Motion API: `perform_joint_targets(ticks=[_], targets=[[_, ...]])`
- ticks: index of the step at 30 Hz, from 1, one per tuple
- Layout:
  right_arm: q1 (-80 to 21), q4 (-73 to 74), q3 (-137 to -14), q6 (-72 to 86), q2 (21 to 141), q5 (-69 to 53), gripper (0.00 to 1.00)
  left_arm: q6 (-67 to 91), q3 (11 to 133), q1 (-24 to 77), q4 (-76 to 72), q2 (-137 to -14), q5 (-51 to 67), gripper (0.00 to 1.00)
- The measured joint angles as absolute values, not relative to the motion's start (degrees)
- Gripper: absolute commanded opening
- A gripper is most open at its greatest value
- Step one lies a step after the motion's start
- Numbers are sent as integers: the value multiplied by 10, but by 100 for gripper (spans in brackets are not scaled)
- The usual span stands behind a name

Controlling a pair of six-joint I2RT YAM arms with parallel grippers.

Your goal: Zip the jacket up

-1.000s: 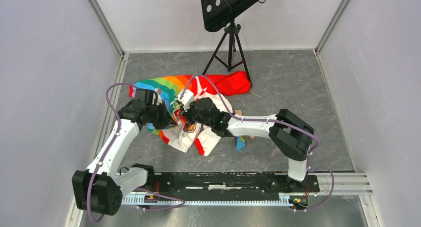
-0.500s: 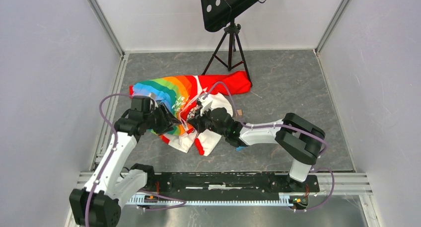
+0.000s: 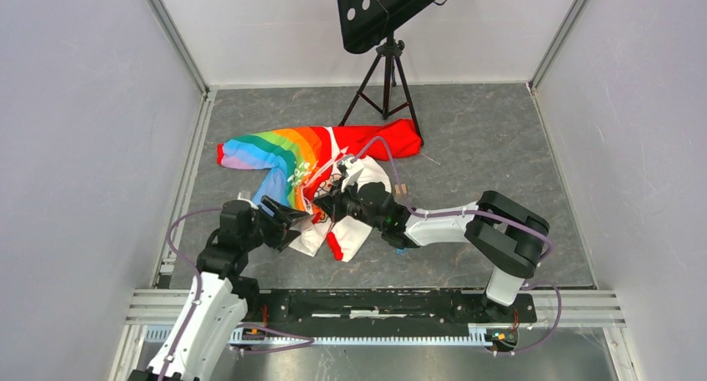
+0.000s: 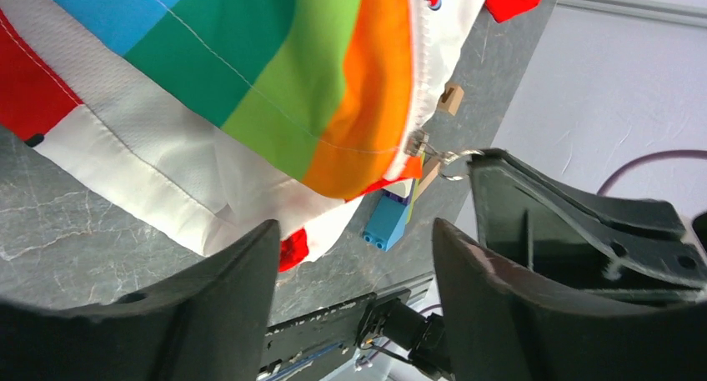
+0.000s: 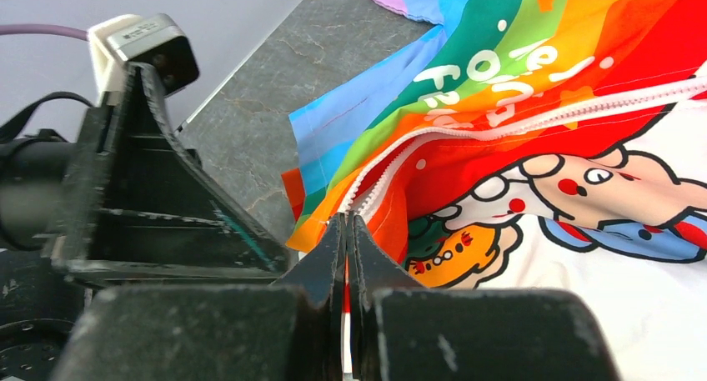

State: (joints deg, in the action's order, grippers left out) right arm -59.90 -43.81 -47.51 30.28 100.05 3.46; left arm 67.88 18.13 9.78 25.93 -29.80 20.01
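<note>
The jacket (image 3: 288, 152) lies crumpled on the grey table, rainbow panel on the left, red sleeve stretched toward the back right. Its cartoon-print front (image 5: 584, 206) and white zipper teeth (image 5: 534, 118) fill the right wrist view. My right gripper (image 3: 322, 204) is shut on the jacket's edge at the lower end of the zipper, jaws pressed together (image 5: 347, 218). A metal zipper slider (image 4: 414, 141) hangs there at the orange hem. My left gripper (image 3: 286, 223) stands open just left of the hem, nothing between its fingers (image 4: 217, 306), apart from the cloth.
A black music stand (image 3: 386, 14) on a tripod stands at the back, its legs next to the red sleeve. A blue brick (image 4: 385, 223) and a small tan block (image 4: 450, 99) lie on the table by the jacket's right side. Grey walls enclose left, right and back.
My left gripper has opened, let go of the rainbow edge and drawn back toward the near left. The right gripper has stayed shut on the jacket and shifted slightly nearer.
</note>
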Motion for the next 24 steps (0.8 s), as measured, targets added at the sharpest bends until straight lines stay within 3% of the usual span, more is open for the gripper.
perform_joint_targets(ticks=[12, 17, 24], targets=[[-599, -442, -474, 313, 1000, 35, 0, 715, 138, 98, 98, -341, 206, 41], [-599, -442, -474, 313, 999, 35, 0, 723, 128, 98, 89, -324, 195, 49], [-599, -442, -474, 316, 998, 37, 0, 764, 110, 98, 91, -279, 177, 43]])
